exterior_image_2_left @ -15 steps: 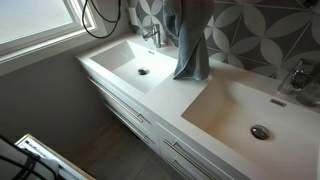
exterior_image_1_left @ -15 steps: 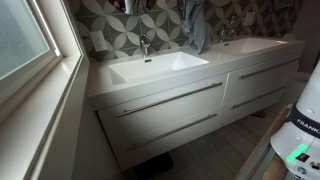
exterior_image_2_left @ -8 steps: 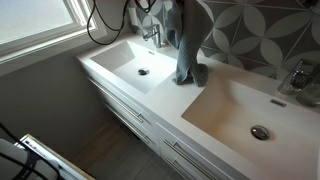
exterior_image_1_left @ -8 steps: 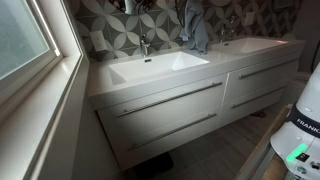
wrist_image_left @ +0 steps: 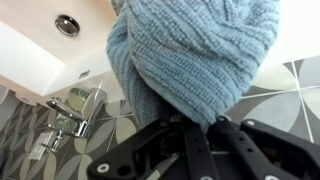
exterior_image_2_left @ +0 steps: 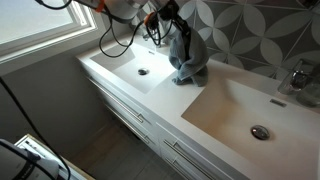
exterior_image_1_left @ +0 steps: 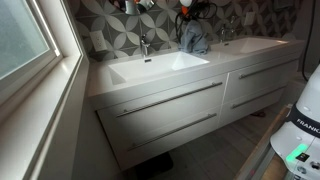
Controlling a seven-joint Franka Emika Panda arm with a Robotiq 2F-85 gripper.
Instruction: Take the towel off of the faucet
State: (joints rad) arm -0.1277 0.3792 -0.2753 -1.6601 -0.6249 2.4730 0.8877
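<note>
The blue-grey towel (exterior_image_2_left: 186, 57) hangs from my gripper (exterior_image_2_left: 168, 20), and its lower end is bunched on the white counter between the two basins. It also shows in an exterior view (exterior_image_1_left: 194, 37) and covers the upper middle of the wrist view (wrist_image_left: 190, 55). My gripper (wrist_image_left: 198, 128) is shut on the towel's top edge. A chrome faucet (exterior_image_2_left: 153, 36) stands behind the nearer basin, just beside the towel, and shows in the wrist view (wrist_image_left: 75, 112) and in an exterior view (exterior_image_1_left: 144, 46). A faucet (exterior_image_2_left: 299, 75) stands at the other basin. No towel lies on either faucet.
A white double-basin vanity (exterior_image_1_left: 160, 95) with drawers stands against a patterned tile wall (exterior_image_2_left: 250, 30). A window (exterior_image_1_left: 25, 40) is beside it. Black cables (exterior_image_2_left: 115, 45) hang from the arm above the counter. Each basin has a drain (exterior_image_2_left: 143, 71).
The arm has come down into view and the towel has dropped lower, its hanging length now bunching on the counter between the basins.
</note>
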